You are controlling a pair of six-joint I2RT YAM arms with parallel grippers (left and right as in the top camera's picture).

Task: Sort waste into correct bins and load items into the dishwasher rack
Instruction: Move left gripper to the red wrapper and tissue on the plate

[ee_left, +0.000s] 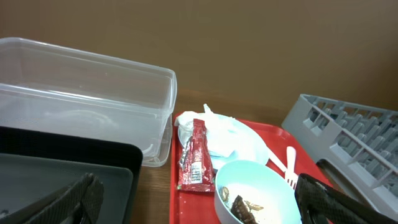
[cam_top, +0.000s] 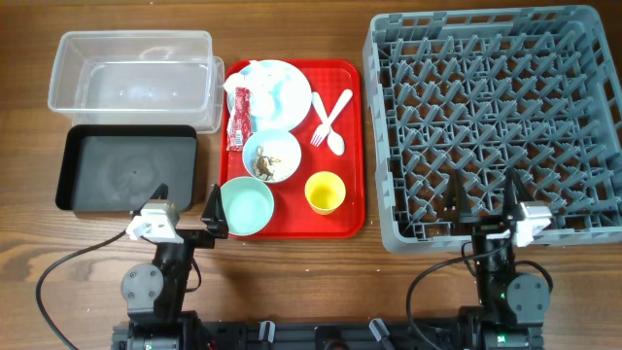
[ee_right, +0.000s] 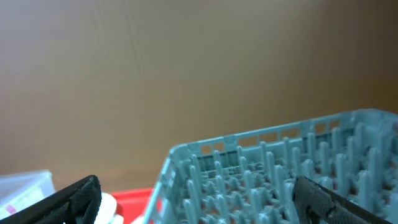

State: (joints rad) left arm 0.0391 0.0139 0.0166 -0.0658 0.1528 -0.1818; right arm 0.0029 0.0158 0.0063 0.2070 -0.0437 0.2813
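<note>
On a red serving tray (cam_top: 292, 222) lie a light blue plate (cam_top: 292, 92) with crumpled napkins (cam_top: 255, 78), a red wrapper (cam_top: 238, 122), a bowl with brown food scraps (cam_top: 272, 156), an empty mint bowl (cam_top: 247, 206), a yellow cup (cam_top: 325, 192), a white fork (cam_top: 326, 112) and a spoon (cam_top: 336, 144). The clear tub (cam_top: 131, 78) and black tray (cam_top: 126, 170) sit left of it; the grey dishwasher rack (cam_top: 486, 107) stands on the right, empty. My left gripper (cam_top: 187, 206) hangs open by the black tray's near corner. At the rack's near edge my right gripper (cam_top: 483, 199) stands open and empty.
The left wrist view shows the wrapper (ee_left: 196, 155), napkins (ee_left: 217, 134), scrap bowl (ee_left: 255, 193) and fork (ee_left: 290, 165) ahead, with the tub (ee_left: 87, 106) to the left. The right wrist view looks across the rack's pegs (ee_right: 280, 168). Bare wood lies along the table's near edge.
</note>
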